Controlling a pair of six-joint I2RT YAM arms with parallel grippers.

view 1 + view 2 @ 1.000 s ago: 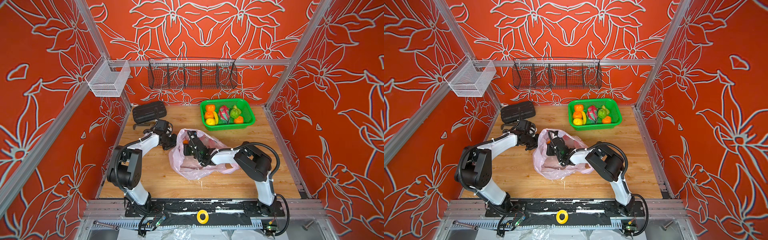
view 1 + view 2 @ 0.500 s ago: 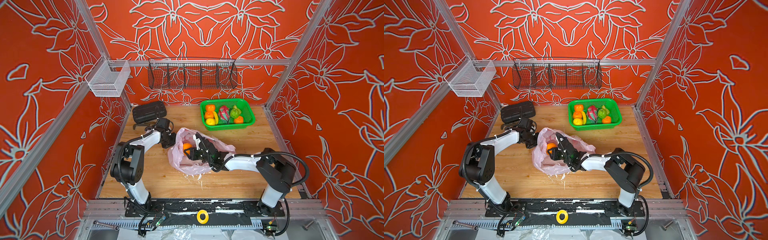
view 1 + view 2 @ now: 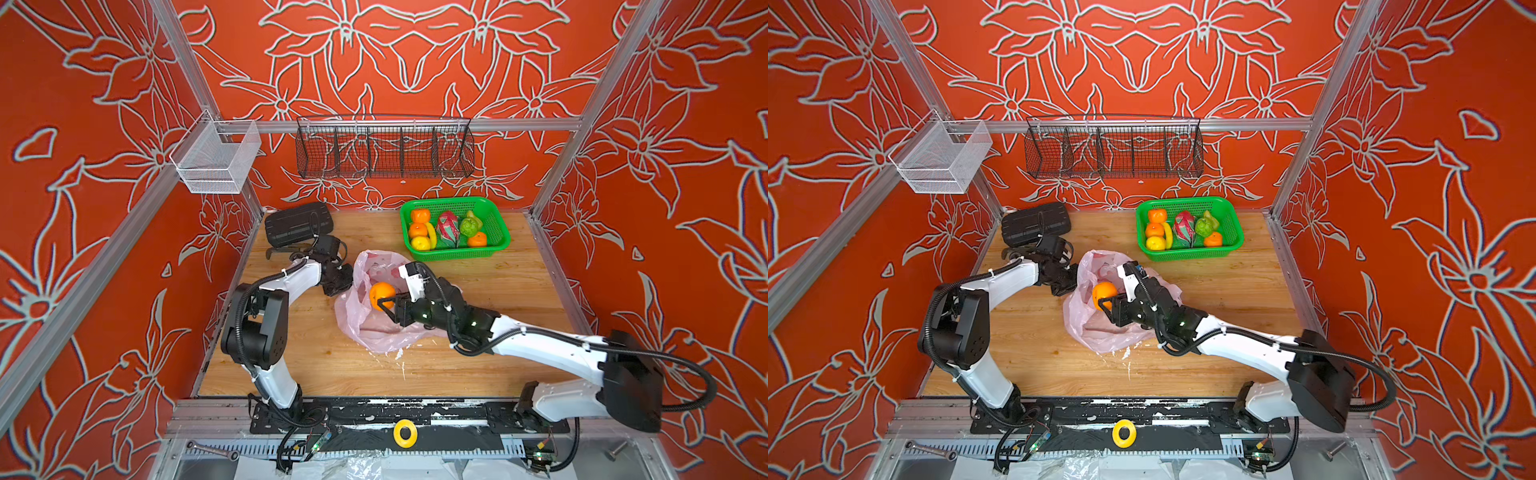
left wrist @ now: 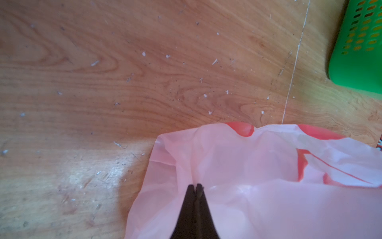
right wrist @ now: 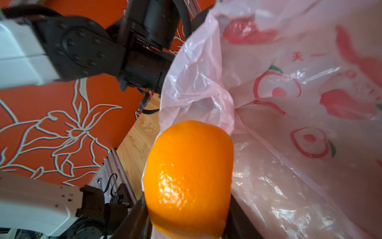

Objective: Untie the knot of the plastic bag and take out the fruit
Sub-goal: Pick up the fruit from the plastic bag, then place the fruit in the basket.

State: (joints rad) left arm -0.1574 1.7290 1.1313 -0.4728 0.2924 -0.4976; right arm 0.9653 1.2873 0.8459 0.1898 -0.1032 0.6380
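— While the left gripper [image 4: 195, 187] pinches the bag [image 3: 376, 332], jaws together on a fold of film, where is the orange?
— Orange [image 3: 381, 296] is clamped in the right gripper [image 3: 387, 301], a finger on each side, above the bag's open mouth, over its left half.
— Which way does the bag lie?
— Slumped on the table [image 3: 457, 374], left of the middle, long axis running far to near. Its mouth faces up at the far end and the bunched end is near. The pinched rim is its far-left edge, held up.
— And the orange's axis?
— Round in both top views. From the right wrist it looks oval, the longer axis running straight out from the jaws.
— Right gripper's heading?
— Points left, reaching in from the right across the bag.
— Other fruit?
— In the basket [image 3: 496, 245], far right, just beyond the bag: oranges [image 3: 419, 216], a banana [image 3: 432, 235], a dragon fruit [image 3: 449, 226] and green fruit [image 3: 469, 226]. Whether the bag holds more, I cannot tell.
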